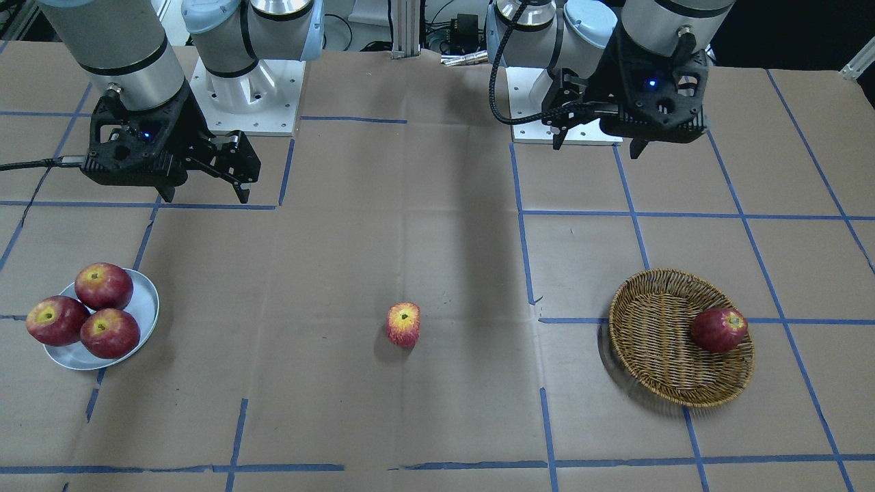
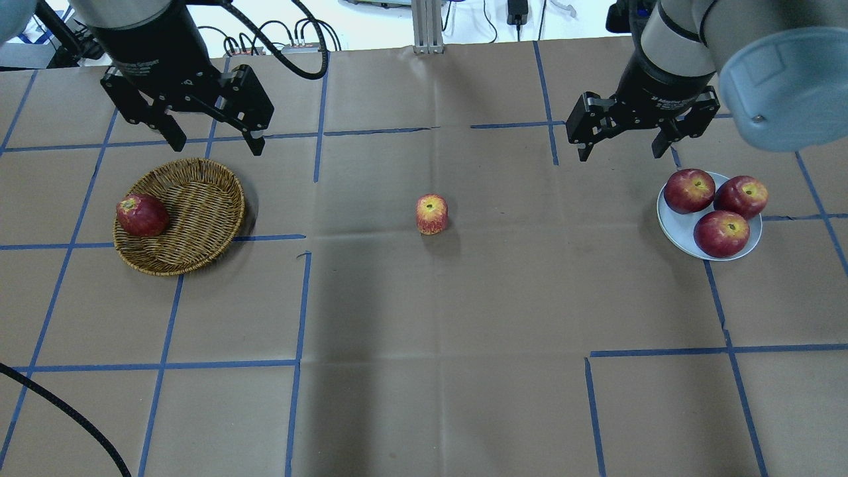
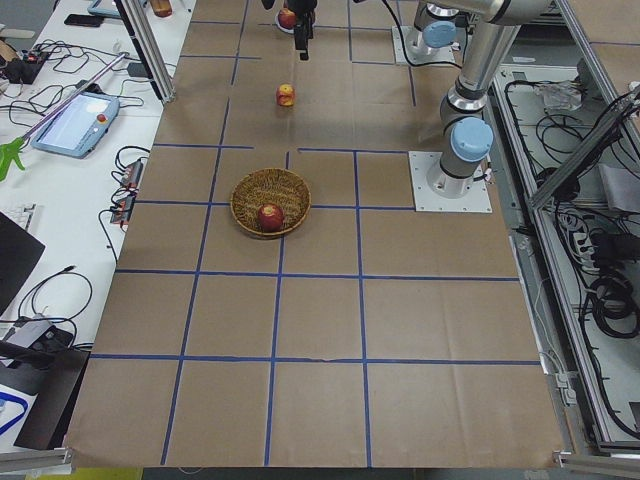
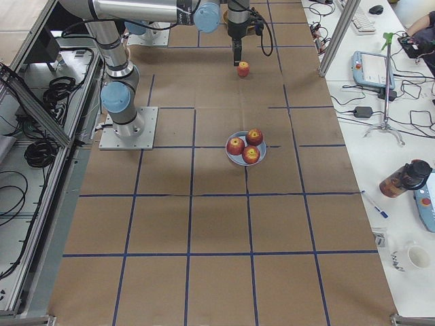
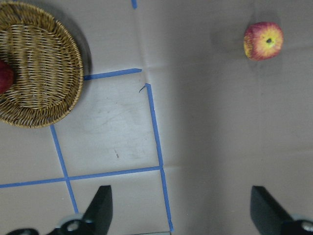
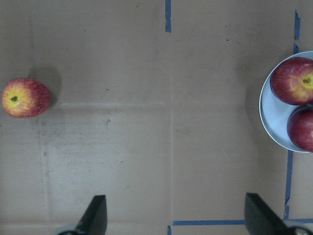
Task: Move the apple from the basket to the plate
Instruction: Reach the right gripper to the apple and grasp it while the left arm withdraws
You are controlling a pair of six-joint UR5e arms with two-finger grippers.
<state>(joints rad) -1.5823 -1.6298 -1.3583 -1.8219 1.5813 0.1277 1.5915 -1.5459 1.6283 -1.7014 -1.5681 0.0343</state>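
Observation:
The apple (image 1: 403,324), red with a broad yellow-orange blush, stands on the bare table midway between basket and plate; it also shows in the overhead view (image 2: 432,214) and both wrist views (image 5: 263,40) (image 6: 24,98). The wicker basket (image 2: 199,199) (image 1: 649,328) holds one dark red apple (image 2: 141,215). The pale plate (image 2: 676,228) (image 1: 143,301) holds three dark red apples (image 2: 721,233). My left gripper (image 2: 217,142) hangs open and empty above the table beyond the basket. My right gripper (image 2: 620,154) hangs open and empty beyond the plate's inner side.
Brown paper with blue tape lines (image 2: 301,298) covers the table. Both arm bases (image 1: 246,89) stand at the robot's edge. A black cable (image 2: 66,411) crosses the near left corner of the overhead view.

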